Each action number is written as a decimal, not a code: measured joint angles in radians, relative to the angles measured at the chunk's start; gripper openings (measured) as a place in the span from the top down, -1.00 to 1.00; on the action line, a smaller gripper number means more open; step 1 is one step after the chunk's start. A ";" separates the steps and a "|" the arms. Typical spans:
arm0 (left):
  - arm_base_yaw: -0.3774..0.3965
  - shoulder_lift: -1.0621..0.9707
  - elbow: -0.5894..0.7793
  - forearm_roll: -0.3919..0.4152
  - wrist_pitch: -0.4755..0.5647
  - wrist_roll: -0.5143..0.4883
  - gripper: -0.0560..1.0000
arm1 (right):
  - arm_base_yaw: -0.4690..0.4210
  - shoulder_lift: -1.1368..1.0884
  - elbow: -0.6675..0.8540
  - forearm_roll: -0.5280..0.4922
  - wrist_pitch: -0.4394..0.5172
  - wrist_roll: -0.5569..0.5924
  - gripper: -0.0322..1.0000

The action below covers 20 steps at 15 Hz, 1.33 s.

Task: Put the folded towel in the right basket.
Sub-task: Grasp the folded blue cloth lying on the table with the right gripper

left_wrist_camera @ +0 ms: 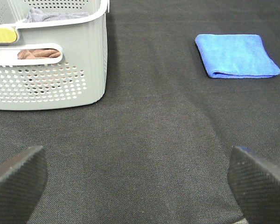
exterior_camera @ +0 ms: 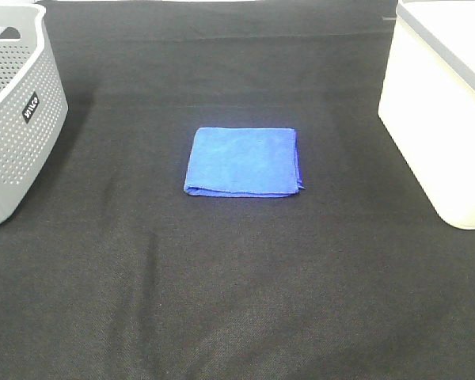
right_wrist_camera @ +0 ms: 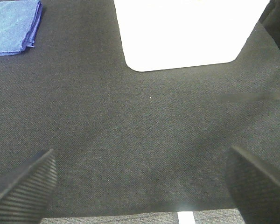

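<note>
The folded blue towel (exterior_camera: 244,161) lies flat on the black cloth in the middle of the table. It also shows in the left wrist view (left_wrist_camera: 236,56) and at the edge of the right wrist view (right_wrist_camera: 13,26). The right basket (exterior_camera: 447,103) is white and stands at the right edge; the right wrist view shows its wall (right_wrist_camera: 186,30). Neither gripper shows in the high view. My left gripper (left_wrist_camera: 137,179) is open and empty, well short of the towel. My right gripper (right_wrist_camera: 140,184) is open and empty, a little short of the white basket.
A grey perforated basket (exterior_camera: 16,119) stands at the left edge; the left wrist view shows it (left_wrist_camera: 51,70) holding cloths. The black cloth (exterior_camera: 237,301) covers the table, with open room around the towel.
</note>
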 joint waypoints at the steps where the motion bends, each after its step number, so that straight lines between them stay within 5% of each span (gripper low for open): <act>1: 0.000 0.000 0.000 0.000 0.000 0.000 -0.95 | 0.000 0.000 0.000 0.000 0.000 0.000 -0.91; 18: 0.000 0.000 0.000 0.000 0.000 0.000 -0.95 | 0.000 0.000 0.000 0.004 0.000 0.000 -0.91; 20: 0.000 0.000 0.000 0.000 0.000 0.000 -0.95 | 0.000 0.129 -0.049 0.013 0.003 0.000 -0.91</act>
